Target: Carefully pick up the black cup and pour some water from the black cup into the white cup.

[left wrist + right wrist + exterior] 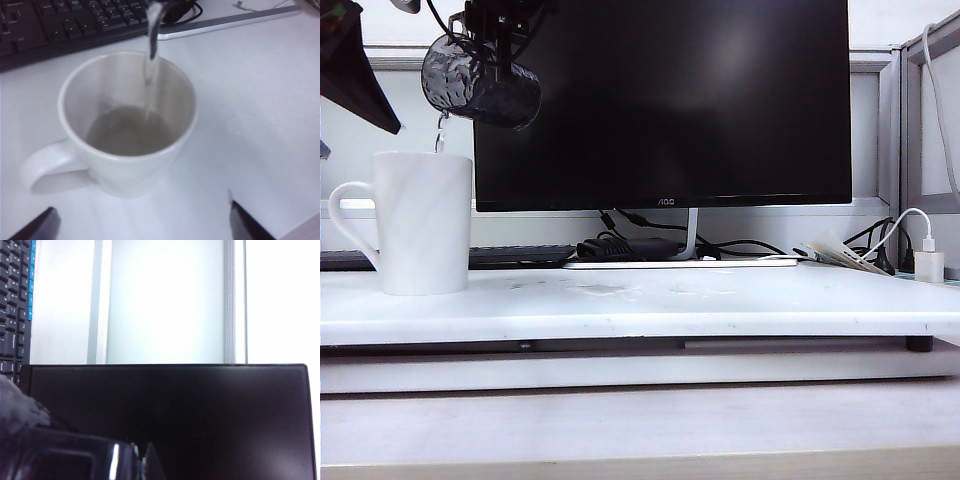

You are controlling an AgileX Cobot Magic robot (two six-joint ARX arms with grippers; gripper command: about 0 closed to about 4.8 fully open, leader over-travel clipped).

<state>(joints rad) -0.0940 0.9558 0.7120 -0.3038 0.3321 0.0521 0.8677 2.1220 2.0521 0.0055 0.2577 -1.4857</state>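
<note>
The black cup (pixel 480 85) hangs tipped on its side at the upper left of the exterior view, above the white cup (pixel 423 222). My right gripper (pixel 500 38) is shut on it from above, reaching across to the left side. In the right wrist view the black cup (pixel 60 455) fills the near corner by the gripper (pixel 145 465). A thin stream of water (pixel 150 65) falls from its rim into the white cup (pixel 127 125), which is partly filled. My left gripper (pixel 142 225) stands open above and to the left of the white cup, touching nothing, and appears as a dark shape (pixel 350 70) in the exterior view.
A black monitor (pixel 665 100) stands behind the cups on a stand, with a black keyboard (pixel 60 25) beside the white cup. Cables and a white charger (pixel 928 262) lie at the back right. A few wet patches (pixel 600 290) mark the white tabletop.
</note>
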